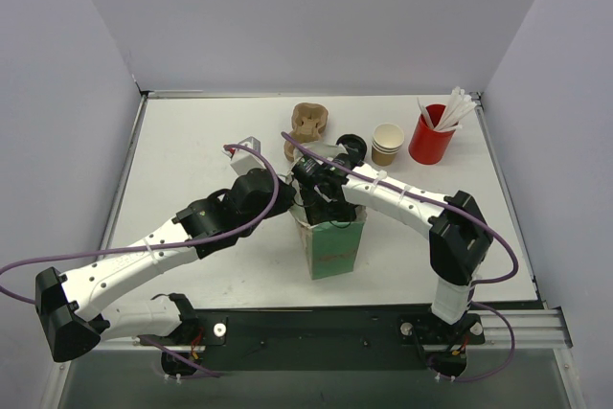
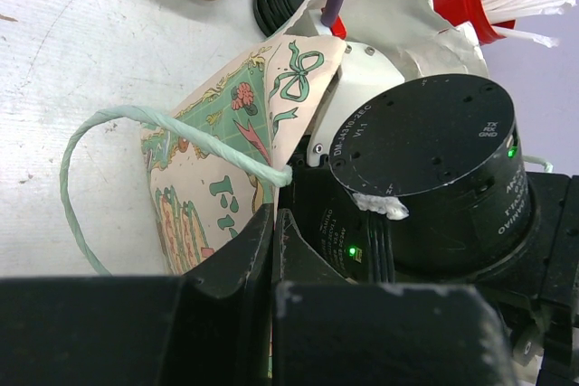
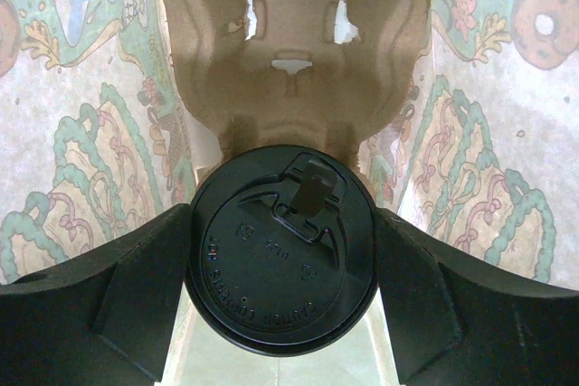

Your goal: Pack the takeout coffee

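Note:
The takeout coffee shows only in the right wrist view, as its round black lid [image 3: 282, 250]. My right gripper [image 3: 282, 264] is shut on it, one finger [image 3: 136, 296] on each side, down inside the printed paper bag [image 3: 81, 133]. A brown pulp cup carrier [image 3: 294, 51] lies in the bag just beyond the lid. In the top view the right gripper [image 1: 326, 206] reaches into the green bag [image 1: 337, 246] and hides the cup. My left gripper [image 2: 271, 232] is shut on the bag's rim [image 2: 271, 106] beside its green twisted handle [image 2: 109, 128], holding the mouth open.
Behind the bag stand a stack of lidless tan cups [image 1: 387, 144], a red cup with white sticks [image 1: 431, 136], a stack of black lids [image 1: 352, 147] and a second pulp carrier [image 1: 310, 122]. The right arm's wrist motor [image 2: 425, 178] sits close to my left gripper.

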`<action>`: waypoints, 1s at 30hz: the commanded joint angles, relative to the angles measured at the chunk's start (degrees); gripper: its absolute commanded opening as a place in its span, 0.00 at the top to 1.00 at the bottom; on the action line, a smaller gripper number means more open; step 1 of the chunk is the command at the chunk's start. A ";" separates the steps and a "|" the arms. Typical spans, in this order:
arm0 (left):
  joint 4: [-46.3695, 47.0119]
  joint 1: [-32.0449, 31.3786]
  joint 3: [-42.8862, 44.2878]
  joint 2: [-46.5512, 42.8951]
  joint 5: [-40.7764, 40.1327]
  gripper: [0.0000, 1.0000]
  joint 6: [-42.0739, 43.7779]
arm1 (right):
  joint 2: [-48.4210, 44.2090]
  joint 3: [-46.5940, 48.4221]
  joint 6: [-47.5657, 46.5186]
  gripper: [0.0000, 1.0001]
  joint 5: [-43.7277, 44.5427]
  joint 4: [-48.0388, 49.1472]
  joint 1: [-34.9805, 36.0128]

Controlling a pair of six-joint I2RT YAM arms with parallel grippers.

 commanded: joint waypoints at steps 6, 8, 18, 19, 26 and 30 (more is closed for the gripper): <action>1.41 -0.09 0.97 -0.61 -1.33 1.00 0.18 | 4.14 -0.89 -1.40 0.53 -2.80 -12.00 0.48; 1.32 -0.08 0.97 -0.61 -1.33 1.00 0.18 | 3.96 -0.89 -1.40 0.53 -2.72 -12.00 0.65; 2.47 -0.08 0.79 -0.52 -1.24 1.00 0.61 | 4.05 -0.01 -1.49 0.53 -2.98 -12.97 0.56; 2.55 -0.08 0.70 -0.52 -1.24 1.00 0.61 | 4.05 -0.45 -1.57 0.53 -2.89 -12.79 0.74; 2.55 -0.08 0.61 -0.70 -1.07 1.00 0.61 | 4.49 -1.68 -1.31 0.53 -2.98 -11.47 0.74; 2.64 -0.09 0.35 -0.70 -0.98 1.00 0.61 | 5.01 -2.39 -1.31 0.53 -2.89 -10.77 0.74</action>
